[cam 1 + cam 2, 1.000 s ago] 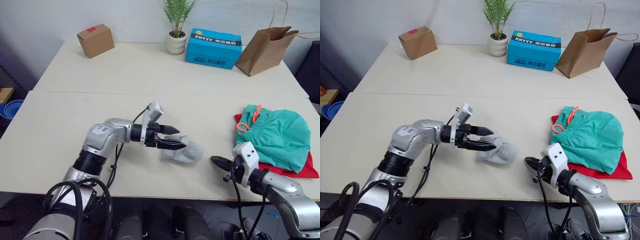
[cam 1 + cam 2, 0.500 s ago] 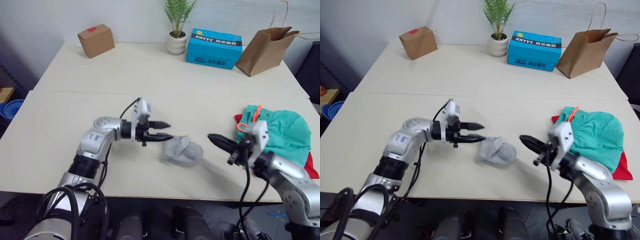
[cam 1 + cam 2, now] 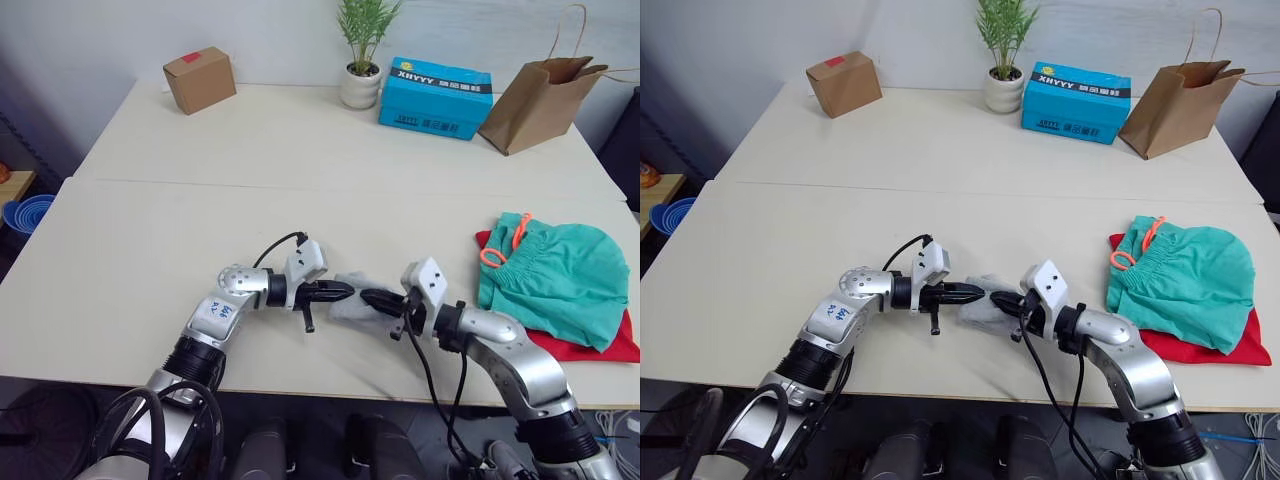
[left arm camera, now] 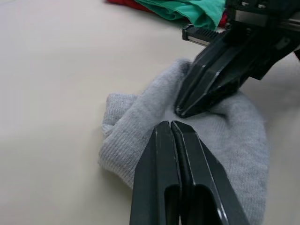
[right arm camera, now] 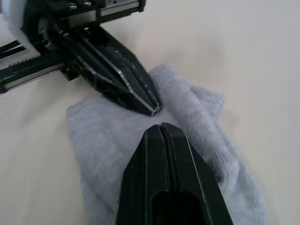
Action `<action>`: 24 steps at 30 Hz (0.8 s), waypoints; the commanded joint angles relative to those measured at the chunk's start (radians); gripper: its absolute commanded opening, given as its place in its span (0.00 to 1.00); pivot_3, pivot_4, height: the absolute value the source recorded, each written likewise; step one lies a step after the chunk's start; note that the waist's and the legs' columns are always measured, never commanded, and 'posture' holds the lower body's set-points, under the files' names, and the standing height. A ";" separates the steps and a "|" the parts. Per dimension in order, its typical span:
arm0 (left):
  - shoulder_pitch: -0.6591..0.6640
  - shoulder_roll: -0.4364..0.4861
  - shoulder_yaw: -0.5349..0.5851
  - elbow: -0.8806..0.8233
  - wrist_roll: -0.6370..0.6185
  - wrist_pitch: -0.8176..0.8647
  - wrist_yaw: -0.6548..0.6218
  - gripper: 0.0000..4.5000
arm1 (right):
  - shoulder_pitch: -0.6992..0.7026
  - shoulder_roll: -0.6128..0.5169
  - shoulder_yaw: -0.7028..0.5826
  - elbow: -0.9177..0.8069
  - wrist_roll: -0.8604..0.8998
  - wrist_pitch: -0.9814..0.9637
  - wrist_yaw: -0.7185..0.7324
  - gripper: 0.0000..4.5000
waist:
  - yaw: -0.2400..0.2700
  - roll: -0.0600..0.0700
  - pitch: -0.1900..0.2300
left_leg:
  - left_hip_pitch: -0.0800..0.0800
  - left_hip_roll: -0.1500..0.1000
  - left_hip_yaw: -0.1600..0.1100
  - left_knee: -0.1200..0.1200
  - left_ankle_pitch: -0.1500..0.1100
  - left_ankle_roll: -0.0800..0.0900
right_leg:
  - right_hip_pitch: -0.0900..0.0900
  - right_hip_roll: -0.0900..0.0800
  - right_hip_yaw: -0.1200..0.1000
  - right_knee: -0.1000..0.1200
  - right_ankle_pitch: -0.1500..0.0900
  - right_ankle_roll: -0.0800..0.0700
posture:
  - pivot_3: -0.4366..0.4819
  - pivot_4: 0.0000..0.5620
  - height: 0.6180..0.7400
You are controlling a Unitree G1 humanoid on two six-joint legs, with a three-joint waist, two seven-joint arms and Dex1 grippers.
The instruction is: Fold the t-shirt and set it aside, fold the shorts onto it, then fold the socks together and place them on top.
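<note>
Grey socks [image 4: 201,136] sit bunched near the front table [image 3: 150,230] edge, w/ my left gripper [image 4: 169,125] and right gripper [image 5: 161,126] both pinched tight, tips on them from opposite sides. Shorts [image 3: 550,280] over tee [image 3: 600,345] off to my right.

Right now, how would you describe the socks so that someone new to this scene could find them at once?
Start at the near cream table and find the two arms meeting near its front edge. Between the left tool and the right tool, both shut, lie the socks, a small bundle. They are light grey and ribbed, far smaller than the shorts and t-shirt.
</note>
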 commanded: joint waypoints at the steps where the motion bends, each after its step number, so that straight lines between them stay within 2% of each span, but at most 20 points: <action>1: 0.017 -0.013 0.003 0.008 0.014 0.000 0.022 0.01 | 0.052 0.011 -0.016 0.045 -0.009 -0.094 0.040 0.00 | 0.000 0.000 0.000 | 0.000 0.000 0.000 0.000 0.000 0.000 | 0.000 0.000 0.000 0.000 0.000 0.000 | 0.48 0.27 1.00; 6: 0.025 -0.027 0.006 0.012 0.015 -0.015 0.026 0.01 | 0.049 0.041 -0.022 0.093 -0.017 -0.141 0.025 0.00 | 0.000 0.000 0.000 | 0.001 0.000 0.000 0.000 0.000 0.000 | 0.001 0.000 0.000 0.001 0.000 0.000 | 0.48 0.27 1.00; 9: 0.024 -0.015 0.025 0.006 0.003 -0.033 0.003 0.01 | 0.045 0.057 -0.080 0.028 0.117 -0.061 0.042 0.00 | -0.001 0.000 0.000 | 0.001 0.000 0.000 0.000 0.000 -0.001 | 0.001 0.000 0.000 0.001 0.000 0.000 | 0.48 0.27 1.00; 10: 0.021 -0.010 0.037 -0.002 -0.012 -0.043 -0.015 0.00 | 0.052 0.044 -0.114 -0.017 0.199 0.010 0.045 0.04 | -0.001 0.000 0.000 | 0.001 0.000 0.000 0.000 0.000 -0.001 | 0.001 0.000 0.001 0.001 0.000 0.000 | 0.48 0.27 1.00; 12: 0.015 -0.003 0.051 -0.012 -0.031 -0.059 -0.047 0.00 | 0.056 0.028 -0.170 -0.076 0.277 0.061 0.040 0.14 | -0.001 0.000 0.000 | 0.000 0.001 -0.001 0.000 0.000 -0.001 | 0.000 -0.001 0.001 0.001 0.000 0.000 | 0.48 0.27 1.00; 15: -0.005 0.013 0.065 -0.012 -0.050 -0.082 -0.101 0.00 | 0.073 -0.079 -0.248 -0.159 0.389 0.230 0.033 0.36 | 0.000 0.000 0.000 | 0.000 0.000 -0.001 -0.001 0.000 0.000 | -0.001 -0.001 0.000 0.000 0.000 0.000 | 0.48 0.27 1.00; 19: -0.023 0.018 0.074 0.008 -0.047 -0.104 -0.128 0.00 | 0.062 -0.173 -0.329 -0.159 0.516 0.424 -0.014 0.67 | 0.001 0.000 0.000 | -0.001 0.000 -0.001 -0.001 -0.003 0.004 | -0.001 -0.001 0.000 -0.001 0.000 0.000 | 0.48 0.27 1.00; 21: -0.032 0.019 0.070 0.031 -0.032 -0.137 -0.139 0.00 | 0.039 -0.222 -0.373 -0.112 0.612 0.588 -0.066 0.82 | 0.001 0.000 0.000 | -0.001 0.000 -0.001 -0.001 -0.003 0.005 | -0.001 -0.001 0.000 -0.001 0.000 0.000 | 0.48 0.27 1.00; 23: -0.033 0.018 0.060 0.051 -0.016 -0.175 -0.149 0.00 | -0.018 -0.245 -0.445 0.009 0.778 0.845 -0.224 0.98 | -0.001 0.000 0.000 | -0.001 0.000 -0.001 -0.001 -0.003 0.005 | -0.001 -0.001 0.000 -0.001 0.000 0.000 | 0.48 0.27 1.00; 24: -0.033 0.016 0.056 0.058 -0.009 -0.187 -0.149 0.00 | -0.051 -0.252 -0.461 0.058 0.816 0.964 -0.286 0.99 | -0.002 0.000 0.000 | -0.001 0.001 -0.001 -0.001 -0.003 0.005 | -0.001 -0.001 0.000 -0.001 0.000 0.000 | 0.48 0.27 1.00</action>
